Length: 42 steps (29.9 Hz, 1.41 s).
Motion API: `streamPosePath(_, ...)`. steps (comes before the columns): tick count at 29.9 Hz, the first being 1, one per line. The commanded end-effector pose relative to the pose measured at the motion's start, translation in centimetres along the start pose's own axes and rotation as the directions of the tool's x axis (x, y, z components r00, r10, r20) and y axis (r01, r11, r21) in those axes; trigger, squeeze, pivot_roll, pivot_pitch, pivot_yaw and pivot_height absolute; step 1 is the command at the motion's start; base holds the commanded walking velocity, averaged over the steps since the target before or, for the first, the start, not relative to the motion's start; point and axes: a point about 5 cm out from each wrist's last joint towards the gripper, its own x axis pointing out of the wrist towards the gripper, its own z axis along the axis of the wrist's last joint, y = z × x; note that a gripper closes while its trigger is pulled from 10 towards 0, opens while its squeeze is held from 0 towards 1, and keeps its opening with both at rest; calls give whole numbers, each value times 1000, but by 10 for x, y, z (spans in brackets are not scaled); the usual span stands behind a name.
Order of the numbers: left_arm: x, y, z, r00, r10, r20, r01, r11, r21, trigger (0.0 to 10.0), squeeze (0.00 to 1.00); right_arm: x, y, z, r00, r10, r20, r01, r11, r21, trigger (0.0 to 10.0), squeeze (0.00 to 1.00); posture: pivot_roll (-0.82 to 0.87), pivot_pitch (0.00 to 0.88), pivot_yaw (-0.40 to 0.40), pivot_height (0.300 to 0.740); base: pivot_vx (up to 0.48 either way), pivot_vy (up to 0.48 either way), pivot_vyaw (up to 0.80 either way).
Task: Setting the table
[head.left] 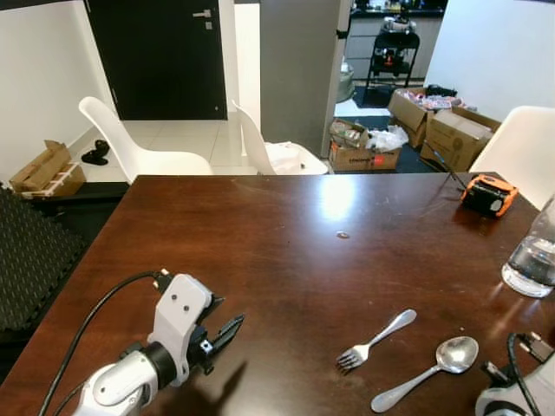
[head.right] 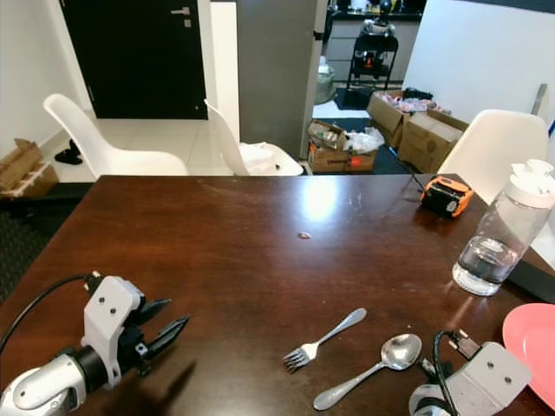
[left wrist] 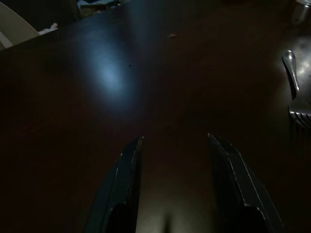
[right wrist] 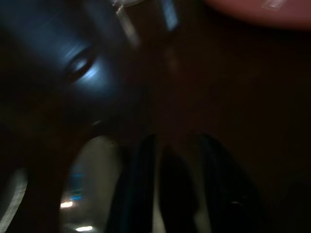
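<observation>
Fork point(head.right: 323, 338) and spoon point(head.right: 373, 368) lie side by side on the dark table point(head.left: 260, 234), left of the pink plate point(head.right: 533, 347); left gripper point(head.left: 227, 334) hovers spread and empty, right gripper point(right wrist: 180, 184) fingers slightly apart, blurry, so approach low, pinch mid-handle.
</observation>
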Motion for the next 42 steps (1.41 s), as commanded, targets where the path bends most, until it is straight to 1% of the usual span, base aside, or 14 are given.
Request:
streamPosePath(1,-1,-2,-8,999,-16,-33,15,1000,-16,10000,0,-6,6,-18,997,6,-82,-1,999,54,10000,1000,-6,134,125,740,0,0,0)
streamPosePath(8,-3,-4,-10,999,-4,-40,3,1000,-17,10000,0,-22,38,-5,987,159,-1,-158,984,-84,10000,1000,6,138,113,740,0,0,0)
streamPosePath(13,-3,-6,-10,999,-9,-42,8,1000,-20,10000,0,-37,44,-20,976,204,-79,-211,972,-102,10000,1000,2,141,114,740,0,0,0)
streamPosePath(14,-2,-7,-10,999,-12,-42,11,1000,-21,10000,0,-41,42,-30,971,204,-128,-219,969,-115,10000,0,3,140,114,740,0,0,0)
streamPosePath(22,0,-6,-9,999,-16,-39,15,1000,-18,10000,0,-55,38,-57,948,165,-274,-203,972,-115,10000,0,11,140,111,740,0,0,0)
streamPosePath(28,4,-7,-8,999,-21,-28,21,1000,-12,10000,0,-58,45,-90,867,153,-474,-213,974,-75,10000,0,20,134,103,740,0,0,0)
streamPosePath(29,4,-8,-7,999,-20,-25,20,1000,-13,10000,0,-58,43,-95,845,144,-515,-215,973,-80,8588,0,21,134,102,740,0,0,0)
streamPosePath(30,4,-8,-7,1000,-19,-24,18,1000,-14,10000,0,-59,39,-100,825,132,-550,-213,973,-85,4745,0,17,135,98,740,0,0,0)
streamPosePath(31,4,-8,-7,1000,-17,-23,17,1000,-16,10000,0,-59,35,-103,808,118,-577,-213,972,-98,3608,0,16,138,94,740,0,0,0)
streamPosePath(32,4,-8,-7,1000,-16,-22,16,1000,-17,10000,0,-59,32,-105,799,109,-592,-213,971,-109,3608,0,16,138,94,740,0,0,0)
streamPosePath(33,3,-9,-8,1000,-16,-23,15,1000,-18,10000,0,-59,25,-107,784,90,-614,-207,971,-123,0,0,12,141,85,740,0,0,0)
streamPosePath(35,3,-9,-9,1000,-15,-24,15,1000,-19,10000,0,-58,21,-109,774,78,-628,-204,970,-132,0,0,12,141,85,740,0,0,0)
streamPosePath(37,4,-12,-10,1000,-15,-22,15,1000,-23,10000,0,-56,9,-112,716,79,-694,-264,951,-164,0,0,8,142,69,740,0,0,0)
streamPosePath(42,6,-14,-8,1000,-14,-12,14,999,-29,10000,0,-46,-12,-115,652,51,-756,-355,902,-245,0,0,10,146,60,740,0,0,0)
